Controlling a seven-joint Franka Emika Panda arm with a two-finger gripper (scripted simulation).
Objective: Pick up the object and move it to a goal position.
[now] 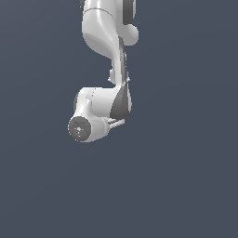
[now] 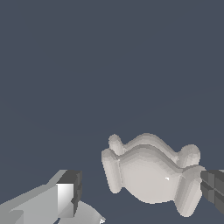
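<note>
Surface: one plain dark slate-blue ground point(image 1: 186, 186), filling both views; no walls or room features shown.
Arm: one glossy white robot arm point(image 1: 104, 56), descending from the top centre of the exterior view, wrist folded at mid-frame.
Object: one, pale beige-grey, lumpy and ridged point(image 2: 151, 173); lower right of the wrist view, between the fingers.
Gripper: one point(image 2: 142, 194); two dark pads, one point(image 2: 72, 192) apart from the object, the other point(image 2: 214, 190) at its end. Jaws wide; contact uncertain.
</note>
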